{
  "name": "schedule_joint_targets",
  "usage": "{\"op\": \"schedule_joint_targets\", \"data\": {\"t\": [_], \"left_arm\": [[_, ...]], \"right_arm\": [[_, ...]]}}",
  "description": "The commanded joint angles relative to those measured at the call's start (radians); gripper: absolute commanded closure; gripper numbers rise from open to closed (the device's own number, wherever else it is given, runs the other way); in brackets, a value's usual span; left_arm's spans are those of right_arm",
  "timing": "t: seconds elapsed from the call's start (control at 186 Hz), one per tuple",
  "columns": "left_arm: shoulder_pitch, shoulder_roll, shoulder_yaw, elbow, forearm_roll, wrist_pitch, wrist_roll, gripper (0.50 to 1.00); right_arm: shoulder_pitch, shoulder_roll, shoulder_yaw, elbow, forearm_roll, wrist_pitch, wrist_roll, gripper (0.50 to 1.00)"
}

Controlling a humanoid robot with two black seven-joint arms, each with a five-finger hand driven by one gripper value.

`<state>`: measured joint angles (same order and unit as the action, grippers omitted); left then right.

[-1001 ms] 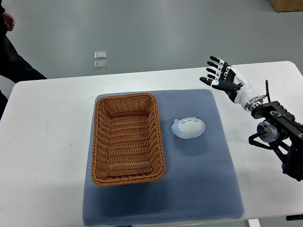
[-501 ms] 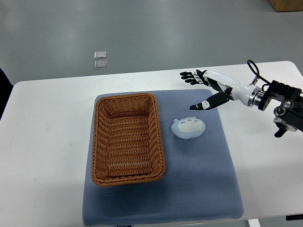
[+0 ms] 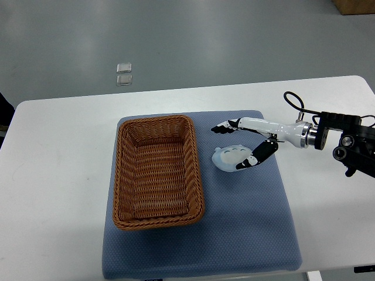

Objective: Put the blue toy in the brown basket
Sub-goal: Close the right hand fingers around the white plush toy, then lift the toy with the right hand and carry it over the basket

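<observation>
A pale blue round toy (image 3: 229, 159) lies on the blue-grey mat (image 3: 246, 228), just right of the brown wicker basket (image 3: 124, 175), which holds nothing. My right hand (image 3: 233, 145) reaches in from the right and is spread open around the toy: the fingers (image 3: 225, 125) are at its far side and the thumb (image 3: 249, 161) at its near right side. The toy still rests on the mat. The left arm is out of view.
The mat lies on a white table (image 3: 58, 164). Two small clear squares (image 3: 123, 74) lie on the grey floor beyond the table. A person's dark clothing (image 3: 4, 111) shows at the left edge.
My right hand has moved left and down from above the mat's far right corner to straddle the toy, fingers still spread. The person at the left has drawn back.
</observation>
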<state>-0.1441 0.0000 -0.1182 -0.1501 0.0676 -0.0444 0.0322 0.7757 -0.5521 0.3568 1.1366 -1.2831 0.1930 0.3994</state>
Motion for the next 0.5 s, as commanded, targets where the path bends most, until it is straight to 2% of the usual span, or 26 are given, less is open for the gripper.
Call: {"op": "schedule_joint_targets", "data": {"t": [0.0,0.124,0.307,0.447,0.495], "left_arm": [[0.000,0.000,0.000,0.000,0.000,0.001,0.000,0.500],[0.000,0.000,0.000,0.000,0.000,0.000,0.000,0.500],[0.000,0.000,0.002,0.000,0.000,0.000,0.000,0.500],[0.000,0.000,0.003,0.000,0.001,0.000,0.002,0.500],[0.000,0.000,0.002,0.000,0.001,0.000,0.000,0.500]], "right_arm": [[-0.006,0.008,-0.024,-0.015,-0.045,-0.024,-0.001,0.615],[-0.015,0.031,-0.027,-0.031,-0.076,-0.053,-0.002,0.634],[-0.015,0.051,-0.058,-0.043,-0.116,-0.133,-0.051,0.701],[-0.019,0.061,-0.065,-0.057,-0.125,-0.159,-0.071,0.736],[-0.019,0.066,-0.075,-0.058,-0.136,-0.161,-0.077,0.766]]}}
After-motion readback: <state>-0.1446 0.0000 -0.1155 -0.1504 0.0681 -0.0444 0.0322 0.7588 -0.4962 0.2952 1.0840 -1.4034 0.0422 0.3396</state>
